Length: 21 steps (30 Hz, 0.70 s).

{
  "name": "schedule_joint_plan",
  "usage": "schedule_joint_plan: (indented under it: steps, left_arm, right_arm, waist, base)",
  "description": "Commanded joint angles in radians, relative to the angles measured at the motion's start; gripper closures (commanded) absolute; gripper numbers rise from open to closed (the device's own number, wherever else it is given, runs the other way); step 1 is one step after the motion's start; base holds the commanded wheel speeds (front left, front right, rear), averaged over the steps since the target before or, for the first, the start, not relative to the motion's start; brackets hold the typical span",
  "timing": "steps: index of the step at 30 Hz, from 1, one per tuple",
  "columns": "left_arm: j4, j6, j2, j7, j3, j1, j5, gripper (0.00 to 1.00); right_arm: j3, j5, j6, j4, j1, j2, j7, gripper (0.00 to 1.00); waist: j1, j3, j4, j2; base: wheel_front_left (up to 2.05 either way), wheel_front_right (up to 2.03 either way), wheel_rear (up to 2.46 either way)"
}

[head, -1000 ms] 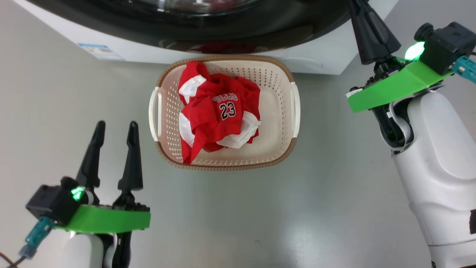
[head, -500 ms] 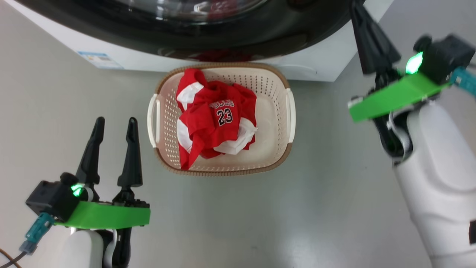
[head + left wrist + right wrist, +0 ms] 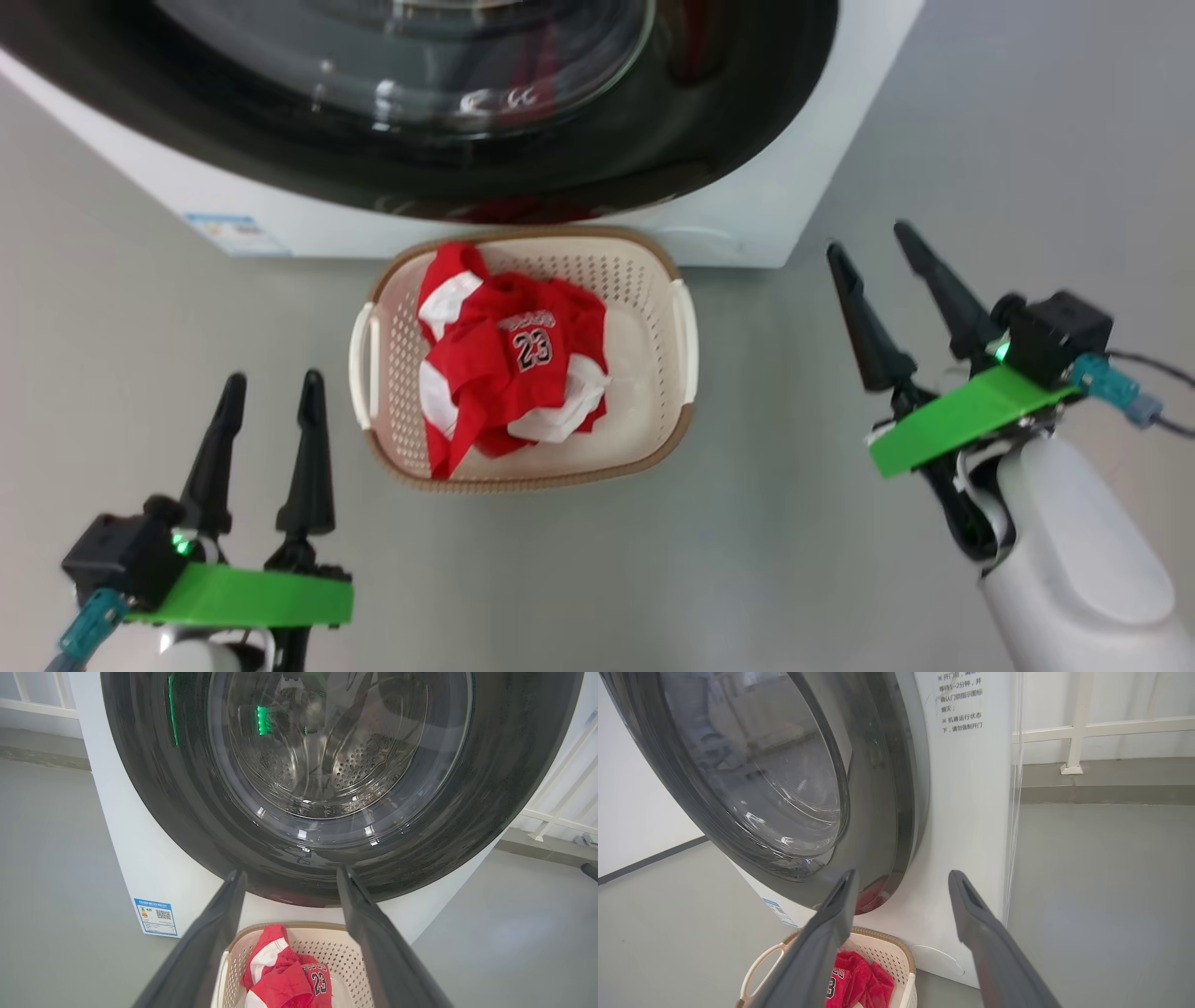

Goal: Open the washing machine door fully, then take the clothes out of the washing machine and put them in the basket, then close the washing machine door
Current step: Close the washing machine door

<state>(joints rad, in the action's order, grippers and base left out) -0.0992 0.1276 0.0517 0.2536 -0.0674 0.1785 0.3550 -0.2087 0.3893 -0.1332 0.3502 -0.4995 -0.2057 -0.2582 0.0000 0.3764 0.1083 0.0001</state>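
Our left gripper (image 3: pixel 272 378) hung open and empty at 8 o'clock from the basket (image 3: pixel 639 373), and our right gripper (image 3: pixel 868 238) stood open and empty at its 3 o'clock. The basket sat on the floor (image 3: pixel 747 560), holding the red and white clothes (image 3: pixel 509 373). At its 12 o'clock, the washing machine door (image 3: pixel 420 84) lay flat against the washing machine (image 3: pixel 798 177).

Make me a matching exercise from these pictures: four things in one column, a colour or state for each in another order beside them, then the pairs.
Things
1. washing machine door
2. basket
3. clothes
4. right end effector

Colour or state
a. red and white, numbered 23
b. open, holding nothing
c. cream, brown rim
d. glossy black rim, clear glass centre

Pairs: 1-d, 2-c, 3-a, 4-b.
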Motion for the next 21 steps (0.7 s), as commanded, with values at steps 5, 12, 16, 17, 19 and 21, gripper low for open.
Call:
schedule_joint_plan:
  steps: [5,12,16,17,19,21]
  left_arm:
    - [0.008,0.003,0.043,0.008,0.046,-0.038,-0.002,0.0]
    - [-0.008,0.003,0.055,0.008,0.058,-0.061,0.001,0.0]
    - [-0.016,0.003,0.06,0.008,0.064,-0.072,0.0,0.0]
    - [-0.019,0.003,0.061,0.008,0.062,-0.074,0.0,0.0]
    - [-0.023,0.003,0.064,0.008,0.061,-0.078,-0.001,0.0]
    - [-0.023,0.003,0.067,0.008,0.059,-0.083,0.0,0.0]
  right_arm:
    - [-0.007,0.016,0.002,-0.035,0.075,0.014,-0.004,0.0]
    - [0.016,0.017,0.002,-0.042,0.132,0.013,-0.004,0.0]
    - [0.025,0.017,0.002,-0.047,0.16,0.013,-0.004,0.0]
    - [0.027,0.017,0.002,-0.048,0.166,0.014,-0.004,0.0]
    - [0.031,0.017,0.002,-0.052,0.178,0.014,-0.004,0.0]
    - [0.034,0.017,0.002,-0.055,0.189,0.014,-0.004,0.0]
  waist:
    - [0.0,-0.075,-0.062,-0.0001]
    - [0.0,-0.116,-0.087,-0.0001]
    - [0.0,-0.139,-0.103,-0.0001]
    - [0.0,-0.144,-0.106,-0.0001]
    - [0.0,-0.154,-0.113,-0.0001]
    - [0.0,-0.165,-0.121,-0.0001]
  base:
    - [0.0,0.0,0.0]
    - [0.0,0.0,0.0]
    - [0.0,0.0,0.0]
    - [0.0,0.0,0.0]
    - [0.0,0.0,0.0]
    - [0.0,0.0,0.0]
